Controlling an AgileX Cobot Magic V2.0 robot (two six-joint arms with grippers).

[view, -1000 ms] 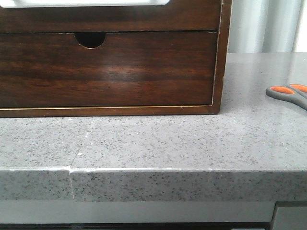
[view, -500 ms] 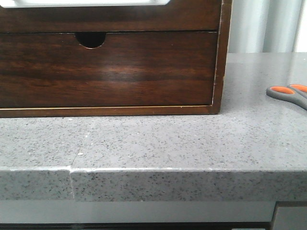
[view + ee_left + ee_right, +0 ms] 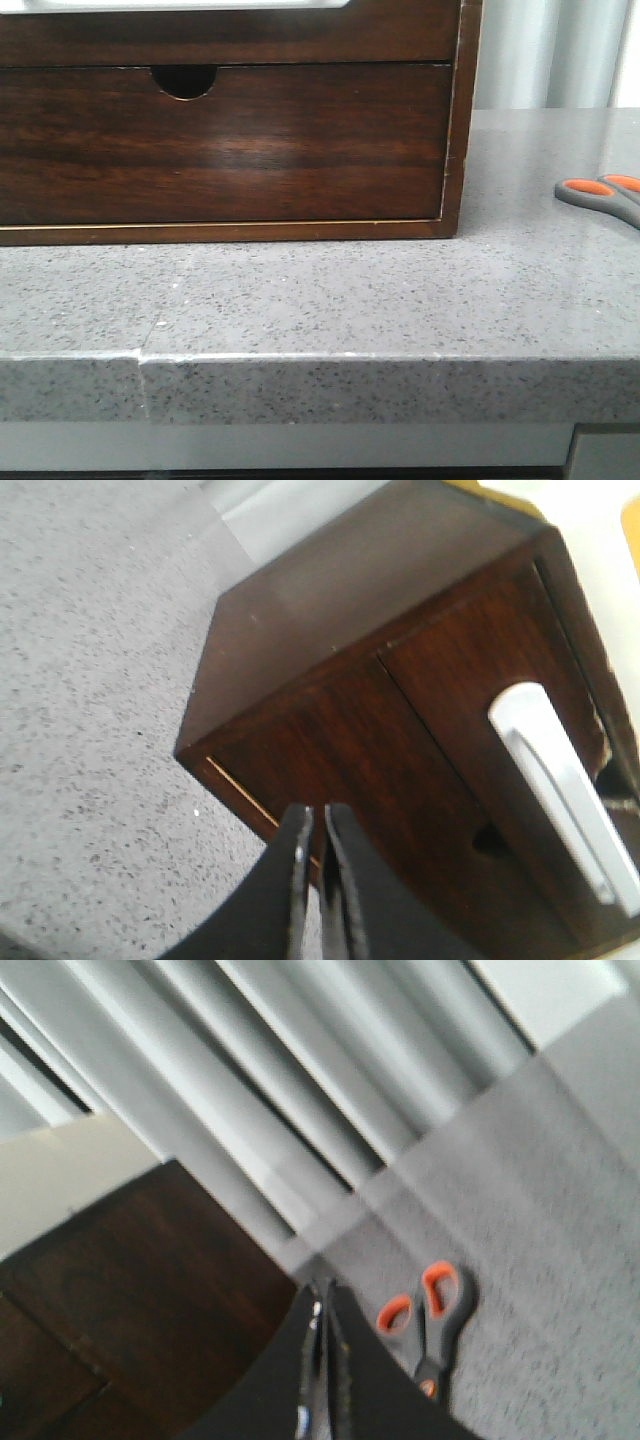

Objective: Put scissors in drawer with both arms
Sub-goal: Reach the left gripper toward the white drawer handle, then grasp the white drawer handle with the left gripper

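currently the left gripper (image 3: 312,830) is hanging with its jaws pressed together, empty, near the wooden cabinet (image 3: 400,680); the right gripper (image 3: 322,1305), likewise closed and empty, is hovering just beside the scissors (image 3: 432,1320) lying on the grey countertop (image 3: 350,290). judging by this, it is the opening step: the drawer (image 3: 240,35) needs pulling open and the scissors need grasping.

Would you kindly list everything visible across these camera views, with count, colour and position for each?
scissors: one, grey handles with orange-lined loops, lying on the counter to the right of the cabinet, apart from it.
drawer: one, dark brown front, upper tier of the cabinet, white handle, closed.
notched drawer front: one, dark brown, lower tier, closed.
cabinet: one, dark brown wood, standing on the counter.
counter: one, speckled grey.
curtain: pale grey, behind the counter.
left gripper: black, shut, near the cabinet.
right gripper: black, shut, near the scissors.
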